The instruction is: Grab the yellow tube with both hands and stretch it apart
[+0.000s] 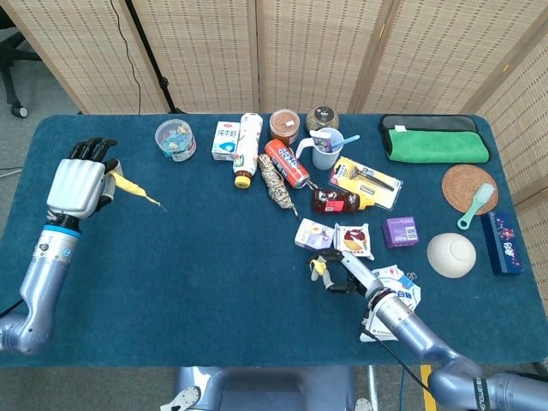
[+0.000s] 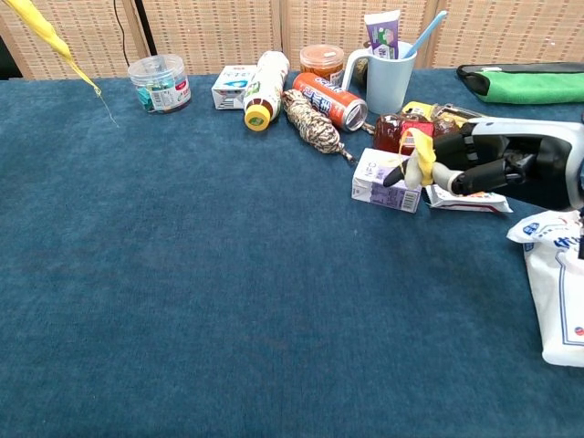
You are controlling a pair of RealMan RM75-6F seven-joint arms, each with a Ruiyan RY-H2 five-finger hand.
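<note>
- The left hand [image 1: 79, 181] grips one yellow end of the yellow tube [image 1: 128, 185] at the far left of the blue table [image 1: 214, 282]; a short thinned tail trails off it and stops in mid-air.
- The right hand [image 2: 493, 166] pinches a second yellow piece [image 2: 421, 157] by the small purple carton [image 2: 379, 180], its other fingers curled close.
- No strand shows between the two hands in either view, so the tube appears to have parted into two pieces.
- The stretching step looks finished, perhaps overdone; judging by the gap, the next move calls only for lowering both pieces onto open cloth, clear of the rope bundle [image 2: 312, 123].
</note>
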